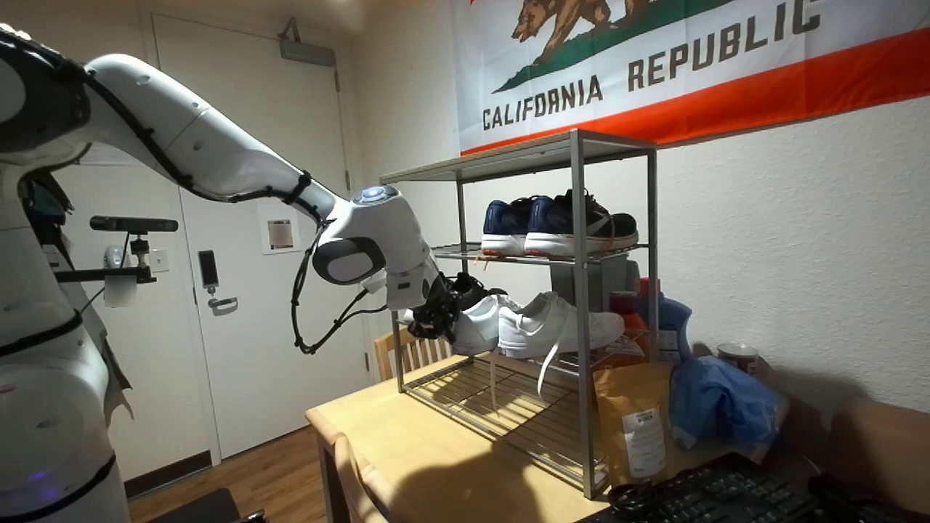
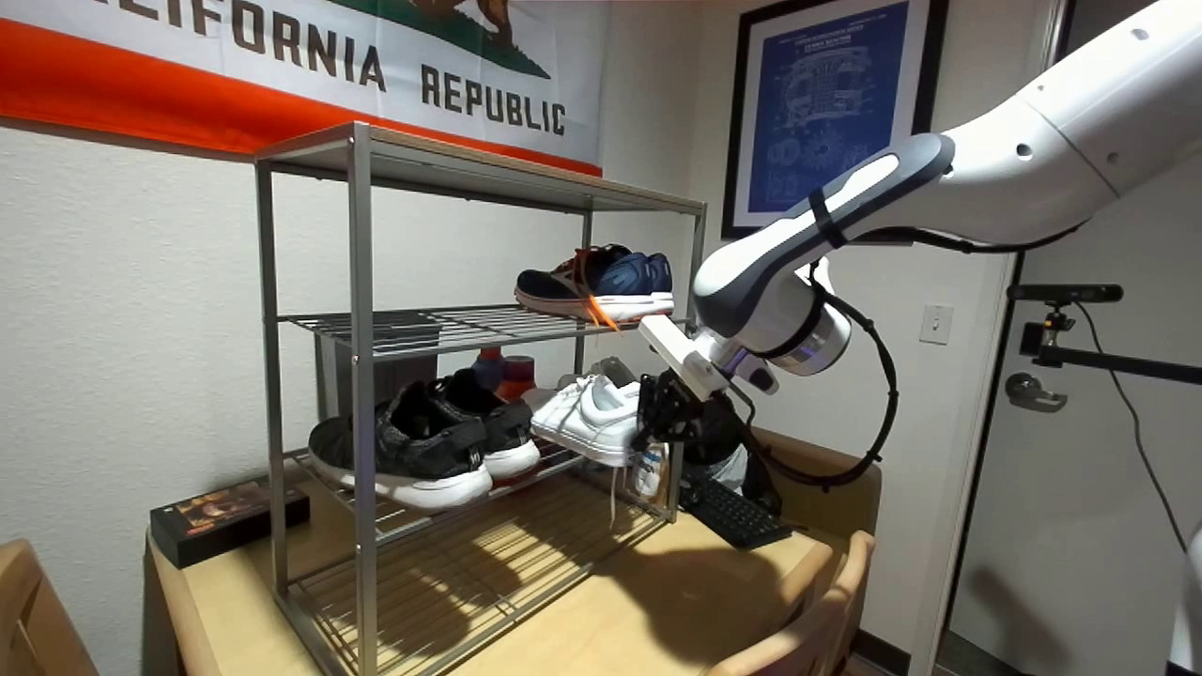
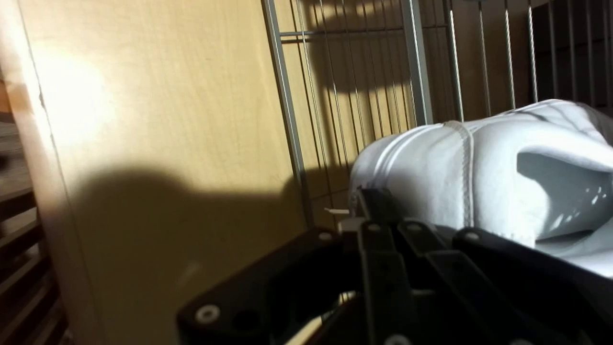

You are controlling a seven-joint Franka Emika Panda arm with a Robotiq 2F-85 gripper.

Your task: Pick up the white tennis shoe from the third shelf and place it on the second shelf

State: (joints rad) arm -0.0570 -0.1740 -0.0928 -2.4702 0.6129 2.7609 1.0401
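The white tennis shoe is at the third shelf, the middle wire tier. It also shows in an exterior view, toe pointing inward, heel at the front edge, a lace hanging down. Whether its sole rests fully on the wires is hard to tell. My gripper is at the heel, fingers together; in the wrist view the fingertips lie against the lower heel, with nothing seen between them. Another white shoe sits beside it. The second shelf is the top wire tier, above.
Black shoes stand on the same middle tier. Dark blue shoes stand on the tier above. A rack post rises beside the white shoes. A yellow pouch, a blue bag and a keyboard lie beside the rack.
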